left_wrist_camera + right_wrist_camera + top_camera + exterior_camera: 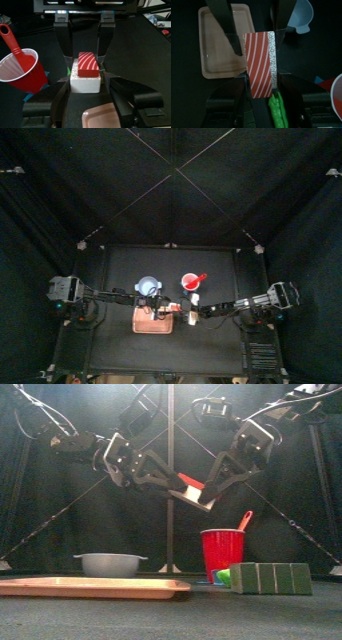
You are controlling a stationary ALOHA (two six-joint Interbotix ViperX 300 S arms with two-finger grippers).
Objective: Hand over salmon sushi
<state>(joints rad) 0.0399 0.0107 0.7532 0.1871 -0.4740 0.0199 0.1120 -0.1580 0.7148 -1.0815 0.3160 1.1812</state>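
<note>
The salmon sushi [195, 489], a white block with an orange-striped top, hangs high above the table between the two arms. My right gripper [260, 75] is shut on it, one jaw pressed against each long side of the salmon sushi [260, 62]. From the other side, my left gripper [93, 89] stands open, its jaws on either side of the near end of the salmon sushi [87, 72] with gaps showing. In the top view the two grippers meet over the table's middle, where the salmon sushi [195, 300] shows as a pale speck.
A pink board [94, 587] lies front left. Behind it is a grey bowl [110, 564]. A red cup [223, 549] with a red spoon stands right of centre, with a small green piece [225, 576] and a green box [274, 577] beside it.
</note>
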